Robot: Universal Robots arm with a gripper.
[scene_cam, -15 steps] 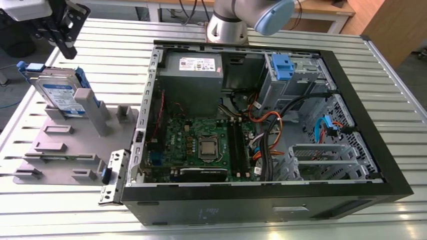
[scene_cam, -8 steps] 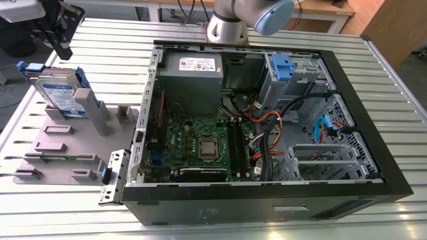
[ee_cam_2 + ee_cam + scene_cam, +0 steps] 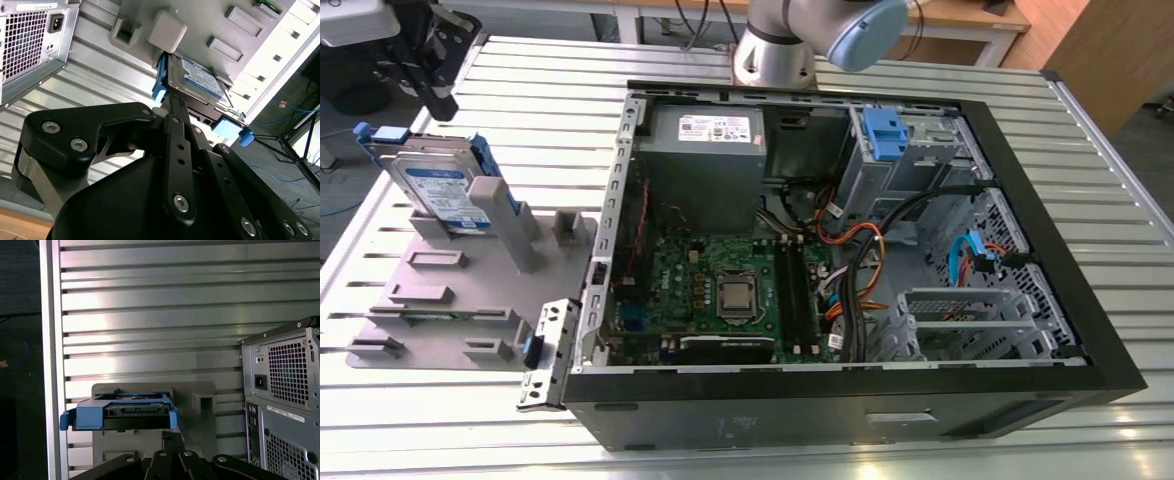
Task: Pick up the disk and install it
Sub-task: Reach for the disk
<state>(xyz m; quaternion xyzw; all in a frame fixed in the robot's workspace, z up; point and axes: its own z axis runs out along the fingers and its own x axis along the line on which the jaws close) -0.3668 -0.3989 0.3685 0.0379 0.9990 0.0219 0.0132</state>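
Disk (image 3: 440, 190) and its blue carrier frame stand on edge in a slot of the grey fixture (image 3: 454, 290), which lies on the slatted metal worktop (image 3: 494, 80) at the exterior view's left. The labelled face is turned toward the near edge of the worktop, with the open computer case (image 3: 1067, 300) just beside the fixture. In both wrist views the disk (image 3: 200, 77) (image 3: 122, 412) rests upright against the fixture's grey posts, with the blue frame wrapping its edges.

The gripper (image 3: 440, 108) hangs above the disk and a little toward the far edge of the worktop, near it but not touching. In the first wrist view the fingers (image 3: 172, 436) look drawn close together with nothing between them, their tips just short of the disk's blue frame.

Inside the case lie a green motherboard (image 3: 720, 280), a grey metal box with a white sticker (image 3: 707, 150) and an upright grey bay with a blue tab (image 3: 887, 135). The arm's base (image 3: 781, 55) stands on the worktop behind the case.
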